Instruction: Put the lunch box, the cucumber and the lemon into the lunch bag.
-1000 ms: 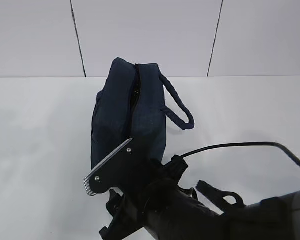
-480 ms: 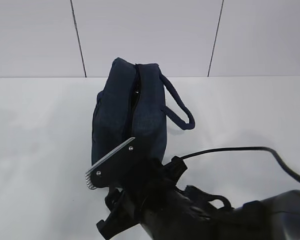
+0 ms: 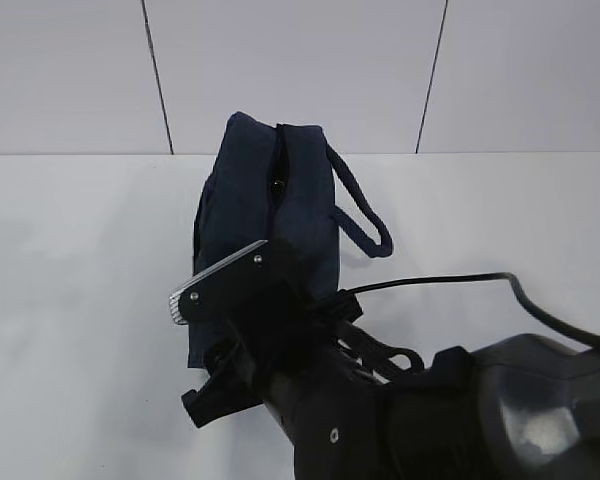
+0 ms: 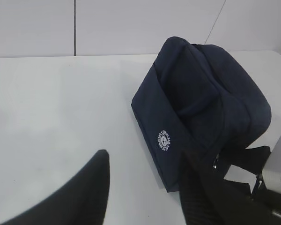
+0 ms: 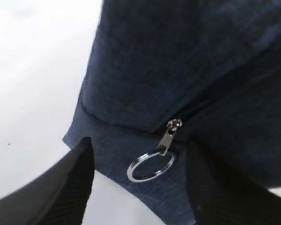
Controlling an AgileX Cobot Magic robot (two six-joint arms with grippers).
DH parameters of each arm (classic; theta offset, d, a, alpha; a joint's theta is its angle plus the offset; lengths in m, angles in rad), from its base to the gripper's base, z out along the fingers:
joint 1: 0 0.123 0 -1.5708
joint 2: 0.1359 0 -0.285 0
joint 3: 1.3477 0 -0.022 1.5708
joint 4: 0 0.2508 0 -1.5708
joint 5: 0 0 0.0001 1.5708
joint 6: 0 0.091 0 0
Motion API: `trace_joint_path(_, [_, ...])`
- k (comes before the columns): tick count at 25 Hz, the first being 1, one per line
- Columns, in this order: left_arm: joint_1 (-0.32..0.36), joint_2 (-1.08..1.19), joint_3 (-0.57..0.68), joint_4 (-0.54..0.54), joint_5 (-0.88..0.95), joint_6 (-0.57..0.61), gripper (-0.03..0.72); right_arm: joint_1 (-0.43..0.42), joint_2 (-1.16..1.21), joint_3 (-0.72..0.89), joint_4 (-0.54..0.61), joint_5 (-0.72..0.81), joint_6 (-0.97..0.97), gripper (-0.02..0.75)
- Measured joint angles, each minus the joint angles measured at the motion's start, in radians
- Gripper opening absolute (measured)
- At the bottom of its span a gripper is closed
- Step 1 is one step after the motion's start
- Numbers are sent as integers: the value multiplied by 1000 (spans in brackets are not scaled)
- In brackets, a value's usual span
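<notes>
Right end effector (image 5: 138, 187) poised at the zipper ring (image 5: 150, 167) of the lunch bag (image 3: 265, 225), fingers spread and holding nothing.

The ring lies between the 2 ribbed black fingers (image 5: 72, 180), untouched; left end effector (image 4: 145, 187) likewise spread and empty beside the bag, which stands mid-worktop (image 3: 80, 250). Risk, as I judge it: the thin, slick metal ring could slip from the pads, or a pull could drag the soft, light fabric bag along the smooth white worktop unless the other arm braces it. The bag is navy woven cloth, boxy, with a padded loop handle (image 3: 365, 215). Lunch box, cucumber and lemon are not in view.
</notes>
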Motion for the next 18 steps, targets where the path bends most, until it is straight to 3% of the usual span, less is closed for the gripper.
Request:
trace_joint_path(6, [0,0,0,0,0,0,352,-3,2,0,8,26,14,472])
trace_joint_path(12, [0,0,0,-4,0,0,352,-3,2,0,108,57,19,472])
trace_joint_path(18, [0,0,0,-6,0,0,352,-3,2,0,130,64,40,472])
